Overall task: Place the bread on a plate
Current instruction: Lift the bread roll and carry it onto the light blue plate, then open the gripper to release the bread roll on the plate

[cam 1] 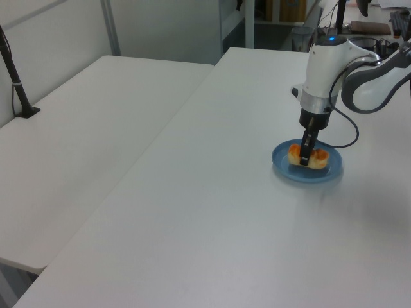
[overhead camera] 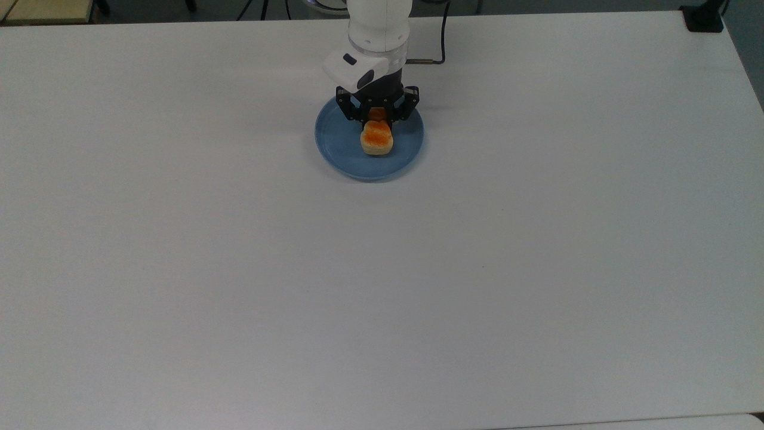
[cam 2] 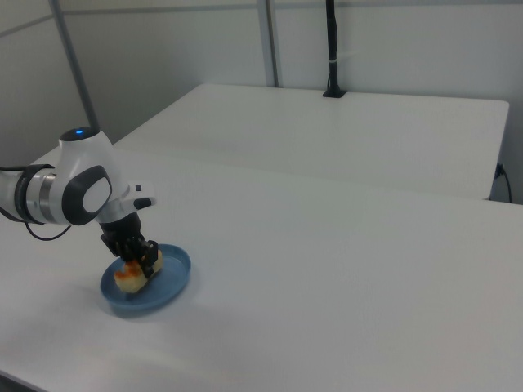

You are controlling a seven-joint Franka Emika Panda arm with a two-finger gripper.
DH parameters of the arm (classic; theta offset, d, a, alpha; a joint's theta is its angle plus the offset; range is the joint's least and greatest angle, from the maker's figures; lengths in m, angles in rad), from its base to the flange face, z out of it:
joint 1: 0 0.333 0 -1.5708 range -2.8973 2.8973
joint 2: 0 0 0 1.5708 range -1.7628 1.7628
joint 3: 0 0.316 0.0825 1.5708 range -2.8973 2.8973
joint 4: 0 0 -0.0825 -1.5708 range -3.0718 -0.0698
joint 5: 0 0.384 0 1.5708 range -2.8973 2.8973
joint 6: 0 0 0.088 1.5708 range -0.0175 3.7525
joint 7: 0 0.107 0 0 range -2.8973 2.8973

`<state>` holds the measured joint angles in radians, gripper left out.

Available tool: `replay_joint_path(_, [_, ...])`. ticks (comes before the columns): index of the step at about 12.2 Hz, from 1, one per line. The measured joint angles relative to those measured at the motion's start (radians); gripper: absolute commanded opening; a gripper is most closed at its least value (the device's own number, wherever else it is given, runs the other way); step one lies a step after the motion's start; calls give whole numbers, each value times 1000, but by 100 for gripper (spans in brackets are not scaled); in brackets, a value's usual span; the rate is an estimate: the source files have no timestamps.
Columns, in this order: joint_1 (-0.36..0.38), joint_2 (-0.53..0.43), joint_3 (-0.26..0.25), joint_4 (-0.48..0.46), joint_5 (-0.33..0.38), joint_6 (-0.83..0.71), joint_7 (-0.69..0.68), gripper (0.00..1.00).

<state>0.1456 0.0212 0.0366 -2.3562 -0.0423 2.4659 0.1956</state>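
The orange-brown bread point(overhead camera: 376, 137) lies low inside the light-blue plate point(overhead camera: 340, 149), at the far middle of the white table in the top view. My gripper point(overhead camera: 376, 122) points straight down over the loaf's far end and is opening to release it. In the left view the gripper point(cam 1: 307, 156) straddles the bread point(cam 1: 316, 158) across its middle, and the loaf sits down in the plate point(cam 1: 302, 176). The right view has the bread point(cam 2: 131, 276) in the plate point(cam 2: 167, 286) under the gripper point(cam 2: 139, 257).
The white table point(overhead camera: 382, 298) stretches wide around the plate. A black cable point(overhead camera: 439, 36) loops off the wrist behind the plate. A black clamp point(overhead camera: 704, 18) sits at the top view's far right corner. A second table point(cam 1: 96, 128) with a black post point(cam 1: 16, 83) adjoins.
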Motion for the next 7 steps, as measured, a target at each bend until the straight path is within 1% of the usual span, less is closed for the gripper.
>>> replay_joint_path(1, [-2,13,-1,6,0,2,1,63])
replay_joint_path(3, [-3,34,-3,22,0,3,1,77])
replay_joint_path(5, [-7,38,-3,31,0,3,-16,98])
replay_joint_path(6, [-8,38,-3,36,0,3,-20,100])
replay_joint_path(7, [-11,38,-3,44,0,3,-21,100])
